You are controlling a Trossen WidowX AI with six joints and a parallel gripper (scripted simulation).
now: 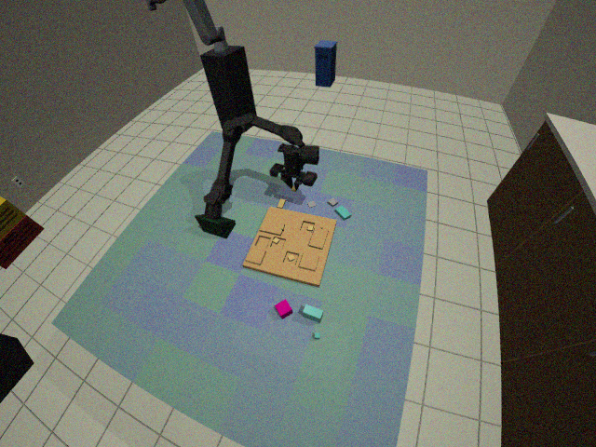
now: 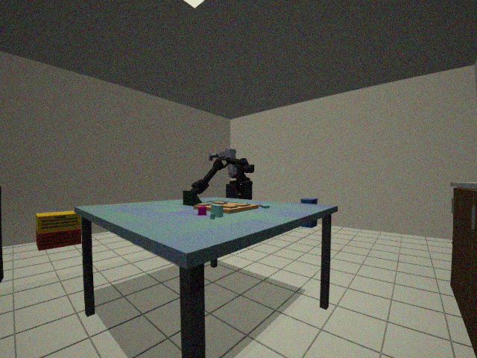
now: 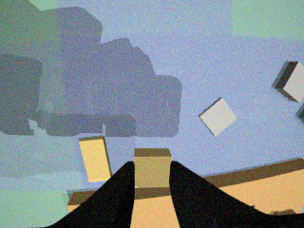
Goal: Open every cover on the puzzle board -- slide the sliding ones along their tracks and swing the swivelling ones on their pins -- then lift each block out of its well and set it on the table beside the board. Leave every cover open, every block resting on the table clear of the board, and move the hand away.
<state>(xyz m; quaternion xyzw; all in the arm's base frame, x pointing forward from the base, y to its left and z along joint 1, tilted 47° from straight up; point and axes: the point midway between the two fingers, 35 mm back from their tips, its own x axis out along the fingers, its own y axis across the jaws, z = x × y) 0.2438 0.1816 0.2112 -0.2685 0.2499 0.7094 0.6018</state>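
Observation:
The tan puzzle board [image 1: 273,217] [image 2: 246,209] [image 3: 266,191] lies on the table, with dark outlines of wells and covers. Small pale yellow pieces [image 1: 310,227] [image 1: 276,240] [image 1: 291,257] show in it; I cannot tell whether they are blocks or knobs, nor how far each cover stands open. My gripper [image 1: 293,186] [image 3: 151,167] is shut on a yellow block [image 3: 152,172] and holds it above the table by the board's back edge. Another yellow block [image 1: 280,203] [image 3: 95,161] lies on the table just behind the board, near its back left corner.
Two grey pieces [image 1: 311,204] [image 3: 218,117] [image 1: 332,202] [image 3: 295,84] and a teal block [image 1: 343,211] lie behind the board to the right. In front are a magenta cube [image 1: 282,308] [image 2: 202,210], a larger teal block [image 1: 313,313] [image 2: 217,210] and a tiny teal cube [image 1: 316,335] [image 2: 212,215].

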